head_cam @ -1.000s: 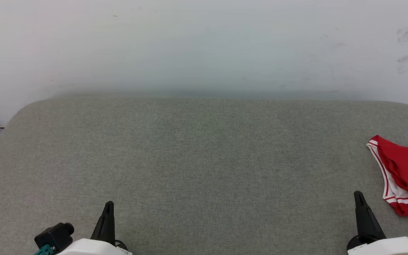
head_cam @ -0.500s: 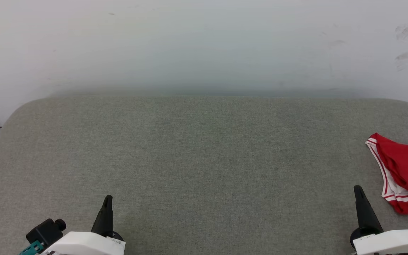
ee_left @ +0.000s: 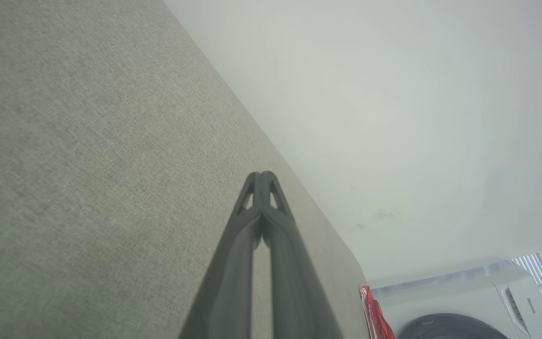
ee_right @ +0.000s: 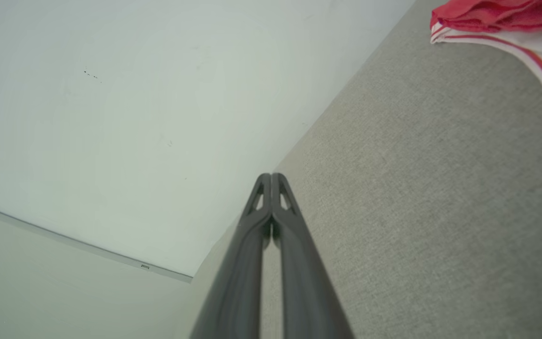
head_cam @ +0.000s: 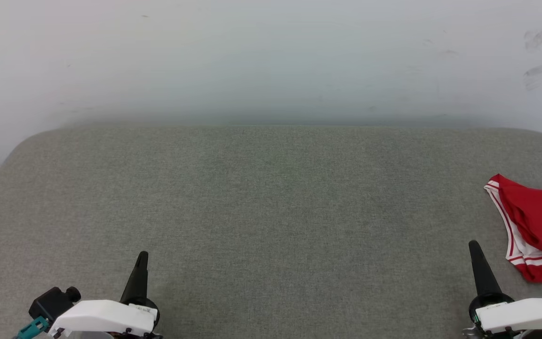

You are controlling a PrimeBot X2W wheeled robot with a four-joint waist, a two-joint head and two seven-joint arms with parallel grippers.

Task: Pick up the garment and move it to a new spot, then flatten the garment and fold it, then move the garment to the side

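The red T-shirt with white, red-striped trim (head_cam: 539, 226) lies as a compact bundle at the right edge of the grey fabric-covered worktop (head_cam: 271, 212), running out of the head view. That fits either a garment waiting to be picked up or one already folded and set aside. The left end effector (head_cam: 142, 258) and right end effector (head_cam: 474, 247) hover near the front edge, clenched on nothing. The worktop's middle lies open back to the pale wall (head_cam: 271, 61).

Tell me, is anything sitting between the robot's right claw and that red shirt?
Nothing visible does. Plain grey padding runs from the shut right gripper to the shirt, which lies bunched just beyond it on the right.
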